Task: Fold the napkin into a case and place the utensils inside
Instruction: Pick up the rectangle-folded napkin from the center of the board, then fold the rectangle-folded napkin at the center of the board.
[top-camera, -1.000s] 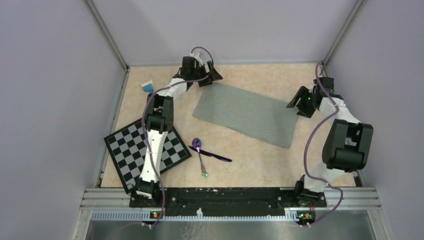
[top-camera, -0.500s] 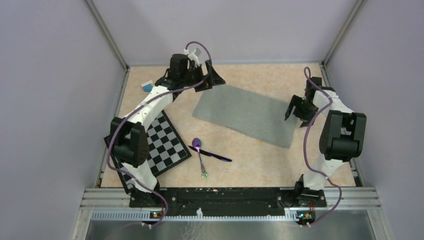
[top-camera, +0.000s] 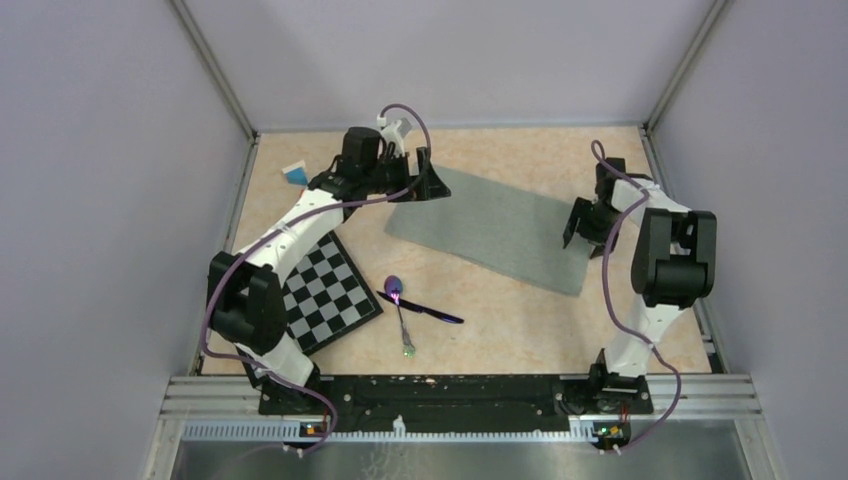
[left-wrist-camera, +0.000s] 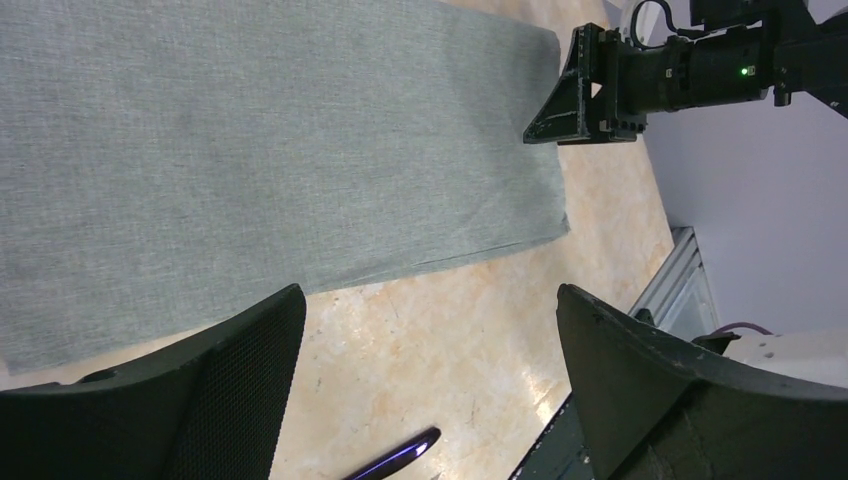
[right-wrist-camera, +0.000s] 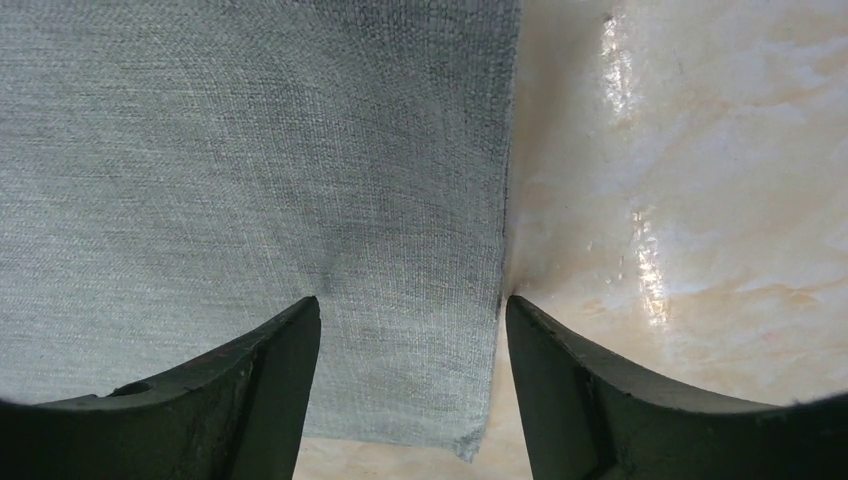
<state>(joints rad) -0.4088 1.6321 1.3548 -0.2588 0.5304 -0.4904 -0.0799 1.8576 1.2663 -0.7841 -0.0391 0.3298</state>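
Observation:
The grey-green napkin (top-camera: 490, 225) lies flat on the table, set diagonally; no folded case shows. My left gripper (top-camera: 425, 182) is open and empty above the napkin's far left corner. In the left wrist view (left-wrist-camera: 428, 300) it hangs over bare table beside the napkin (left-wrist-camera: 280, 140). My right gripper (top-camera: 578, 225) is open at the napkin's right end. In the right wrist view (right-wrist-camera: 412, 300) its fingers straddle the napkin (right-wrist-camera: 250, 150) at its side edge near a corner. The purple spoon (top-camera: 400, 305) and the dark stick-like piece (top-camera: 430, 312) lie crossed near the table's front.
A black-and-white checkered board (top-camera: 325, 295) lies at the front left, partly under the left arm. A small blue-and-white block (top-camera: 294, 172) sits at the far left. A purple utensil tip (left-wrist-camera: 395, 460) shows in the left wrist view. Walls close in the table's sides.
My left arm has swung its elbow left and its gripper has come a little nearer over the napkin's corner. My right gripper has moved down onto the napkin's right edge.

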